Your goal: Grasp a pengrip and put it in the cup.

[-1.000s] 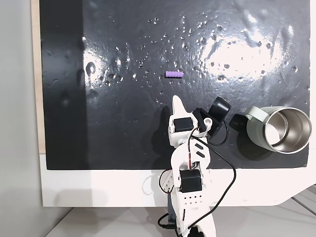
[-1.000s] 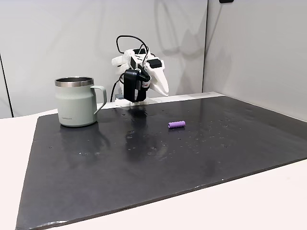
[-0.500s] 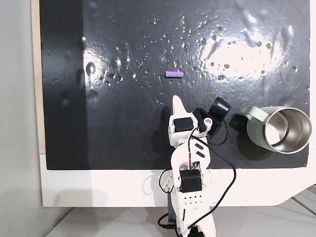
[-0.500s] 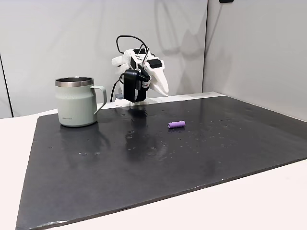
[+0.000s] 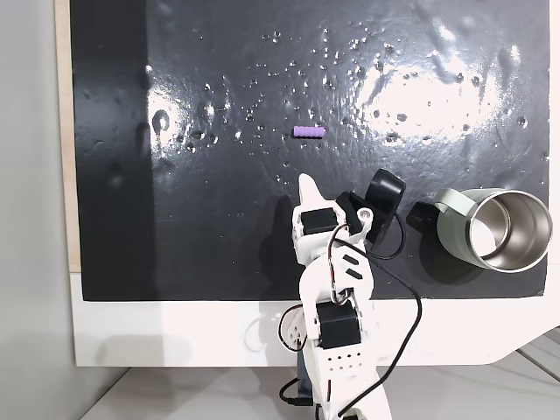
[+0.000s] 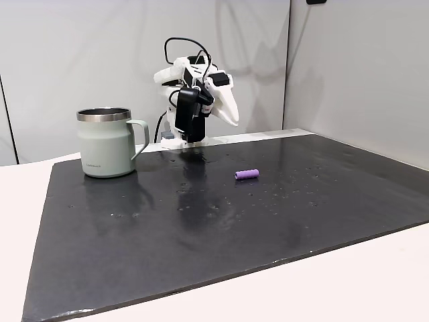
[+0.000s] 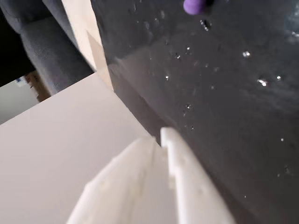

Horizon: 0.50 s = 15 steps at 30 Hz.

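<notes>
The gripper [image 5: 304, 180] hangs above the dark mat [image 5: 175, 227] with its two white fingers pressed together, nothing between them; in the wrist view its tips [image 7: 159, 135] meet in a closed point aimed across the mat's edge. In a fixed view from the side the gripper [image 6: 234, 121] is raised well clear of the surface, tilted down and toward the right of that picture.

The pengrip [image 5: 308, 132] lies flat on the mat, apart from the fingertips and straight beyond them in the view from above. From the side the pengrip [image 6: 247, 174] sits below and a little right of the tip, nearer the camera. In the wrist view a purple end of the pengrip [image 7: 194, 5] shows at the top edge, far from the fingers.

The cup [image 5: 494, 229] stands upright to the right of the arm in the view from above, handle toward the arm; from the side the cup [image 6: 106, 142] is at left, well apart from the pengrip
</notes>
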Tool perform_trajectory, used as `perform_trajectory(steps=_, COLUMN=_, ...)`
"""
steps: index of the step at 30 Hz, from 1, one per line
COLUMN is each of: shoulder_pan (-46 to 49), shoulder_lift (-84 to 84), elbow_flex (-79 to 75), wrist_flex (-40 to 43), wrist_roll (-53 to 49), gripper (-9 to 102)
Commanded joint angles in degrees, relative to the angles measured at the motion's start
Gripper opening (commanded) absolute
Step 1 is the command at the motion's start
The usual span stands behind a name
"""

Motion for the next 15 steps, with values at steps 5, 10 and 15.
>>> perform_trajectory(steps=5, shoulder_pan=-2.55, shoulder_lift=-18.98, elbow_flex=-24.35, wrist_flex=5.8, wrist_roll=0.09, gripper=7)
perform_trajectory(steps=10, shoulder_pan=-1.14, shoulder_lift=-31.64, elbow_flex=-37.79, wrist_flex=12.92, wrist_roll=1.93, gripper=24)
perform_trajectory(steps=15, shoulder_pan=-0.7, shoulder_lift=-39.46, elbow_flex=-45.44, wrist_flex=17.67, wrist_roll=4.48, gripper=27)
